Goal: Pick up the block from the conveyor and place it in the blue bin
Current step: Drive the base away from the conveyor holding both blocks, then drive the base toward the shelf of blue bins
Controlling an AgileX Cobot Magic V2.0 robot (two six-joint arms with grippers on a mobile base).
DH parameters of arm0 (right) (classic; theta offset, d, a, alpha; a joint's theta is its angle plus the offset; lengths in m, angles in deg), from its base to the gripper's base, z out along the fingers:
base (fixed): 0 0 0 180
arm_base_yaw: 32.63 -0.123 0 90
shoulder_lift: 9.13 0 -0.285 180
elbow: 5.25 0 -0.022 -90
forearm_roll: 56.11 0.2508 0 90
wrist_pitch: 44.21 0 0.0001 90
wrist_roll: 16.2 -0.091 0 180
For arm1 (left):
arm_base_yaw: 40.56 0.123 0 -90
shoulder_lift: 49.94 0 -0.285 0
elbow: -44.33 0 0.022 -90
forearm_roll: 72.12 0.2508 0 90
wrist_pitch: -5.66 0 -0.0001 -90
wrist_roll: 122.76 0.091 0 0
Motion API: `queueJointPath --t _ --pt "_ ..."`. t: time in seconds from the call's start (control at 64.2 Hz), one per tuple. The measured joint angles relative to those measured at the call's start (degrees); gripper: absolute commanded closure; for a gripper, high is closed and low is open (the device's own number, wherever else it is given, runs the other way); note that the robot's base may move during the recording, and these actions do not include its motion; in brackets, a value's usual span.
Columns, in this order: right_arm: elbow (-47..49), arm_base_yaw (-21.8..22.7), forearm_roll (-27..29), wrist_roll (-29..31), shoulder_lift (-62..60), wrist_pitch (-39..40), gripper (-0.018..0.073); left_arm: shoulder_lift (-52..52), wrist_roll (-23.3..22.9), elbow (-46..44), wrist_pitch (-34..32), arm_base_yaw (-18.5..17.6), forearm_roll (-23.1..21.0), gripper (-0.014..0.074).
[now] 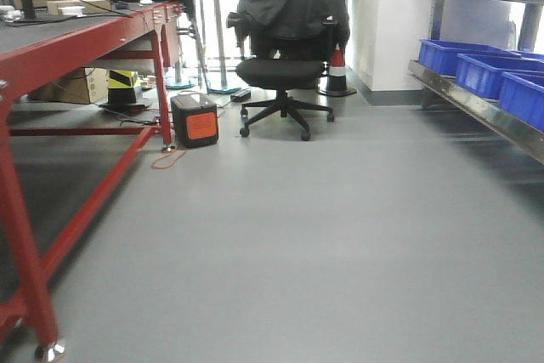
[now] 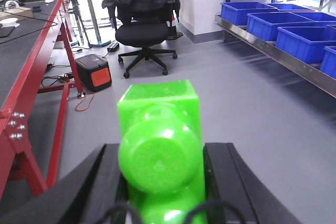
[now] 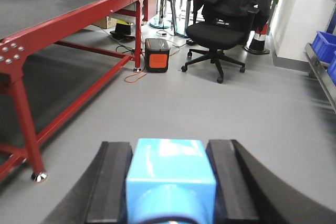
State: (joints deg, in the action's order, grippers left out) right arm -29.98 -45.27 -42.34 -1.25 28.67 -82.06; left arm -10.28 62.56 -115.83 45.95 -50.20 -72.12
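In the left wrist view my left gripper [image 2: 160, 156] is shut on the bright green block [image 2: 160, 129], which fills the gap between the two black fingers [image 2: 105, 182] and hangs above the grey floor. My right gripper [image 3: 169, 153] is shut on a light blue block [image 3: 170, 177] in the same way. The conveyor [image 1: 51, 36], a dark belt on a red frame, runs along the left side, also seen as the conveyor [image 2: 21, 45] and conveyor [image 3: 47, 3]. Blue bins [image 1: 484, 70] sit on a metal shelf at the right, bins [image 2: 294, 30] ahead and to the right of the left gripper.
A black office chair [image 1: 285, 74] draped with a dark jacket stands ahead on the floor. A black and orange box [image 1: 195, 119] with an orange cable lies by the conveyor's leg. A traffic cone [image 1: 337, 70] stands behind the chair. A monitor stand [image 1: 34, 6] and cables rest on the belt.
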Motion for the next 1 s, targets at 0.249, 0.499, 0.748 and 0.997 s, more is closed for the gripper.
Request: queueJointPath --t 0.249,0.499,0.748,0.997 --pt "0.0 0.0 0.0 0.0 0.0 0.0 0.0713 0.0 0.0 0.0 0.0 0.0 0.0 0.0707" --pt "0.0 0.0 0.0 0.0 0.0 0.0 0.0713 0.0 0.0 0.0 0.0 0.0 0.0 0.0707" --pt "0.0 0.0 0.0 0.0 0.0 0.1 0.0713 0.0 0.0 0.0 0.0 0.0 0.0 0.0707" --pt "0.0 0.0 0.0 0.0 0.0 0.1 0.0713 0.0 0.0 0.0 0.0 0.0 0.0 0.0707"
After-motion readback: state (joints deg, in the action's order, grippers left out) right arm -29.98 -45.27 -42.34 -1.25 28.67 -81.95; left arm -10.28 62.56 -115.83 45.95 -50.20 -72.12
